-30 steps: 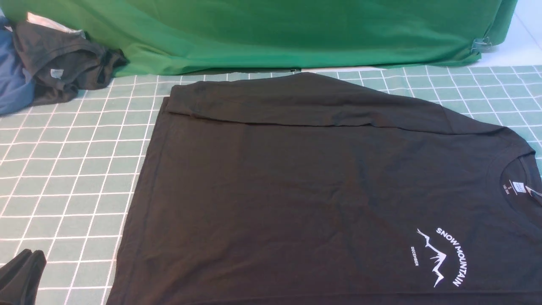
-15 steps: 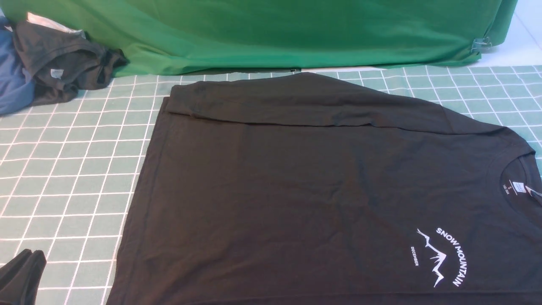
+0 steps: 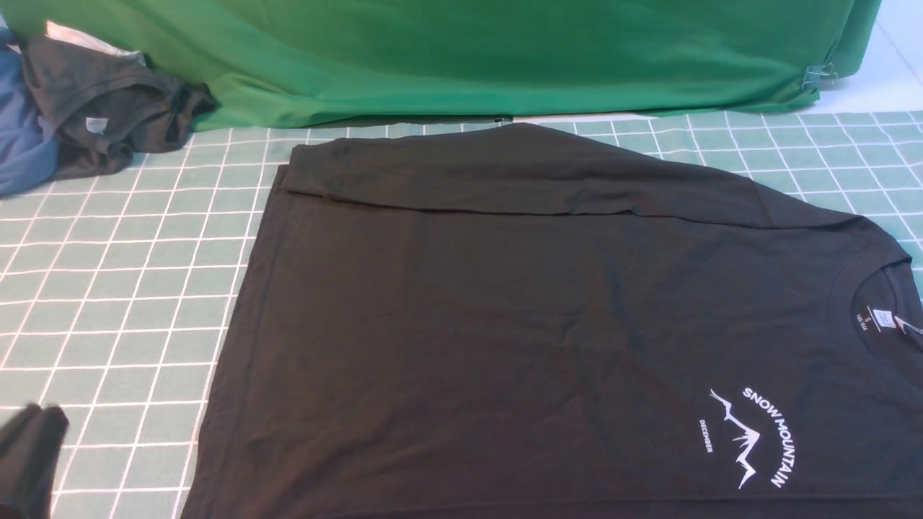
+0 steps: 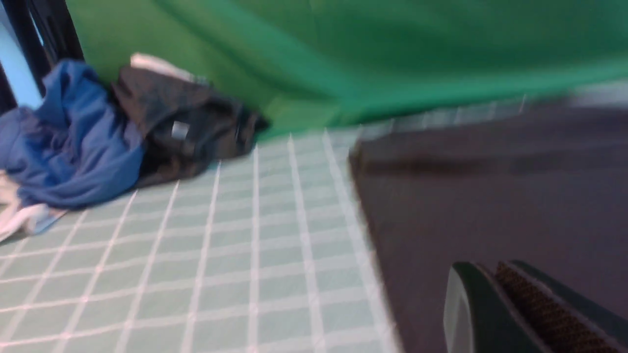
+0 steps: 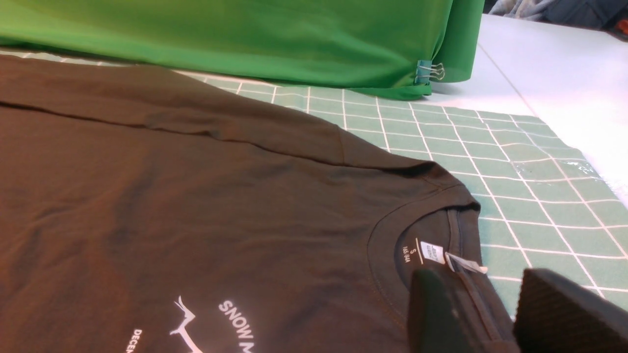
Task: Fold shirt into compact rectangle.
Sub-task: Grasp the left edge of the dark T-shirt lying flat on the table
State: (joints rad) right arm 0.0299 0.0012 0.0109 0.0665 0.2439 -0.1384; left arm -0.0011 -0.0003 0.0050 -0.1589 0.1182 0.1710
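The black shirt (image 3: 519,324) lies flat on the green grid mat (image 3: 122,288), collar to the right and hem to the left. One sleeve is folded along its far edge. The white "SNOW MOUNTAIN" print (image 3: 757,436) and the white neck label (image 5: 431,252) both show. My left gripper (image 3: 32,425) is well above the table at the front left, off the shirt's hem. In the left wrist view, which is blurred, the left gripper (image 4: 493,272) is shut with nothing in it. My right gripper (image 5: 483,284) is open, its fingers in the air above the collar; it is out of the front view.
A crumpled dark grey garment (image 3: 108,108) and a blue garment (image 3: 21,144) lie at the far left corner. A green cloth backdrop (image 3: 461,58), fastened with a binder clip (image 5: 429,72), closes the far side. Bare white tabletop (image 5: 564,73) lies beyond the mat's right edge.
My left gripper has risen a little and now shows blurred. The shirt and the right side look the same.
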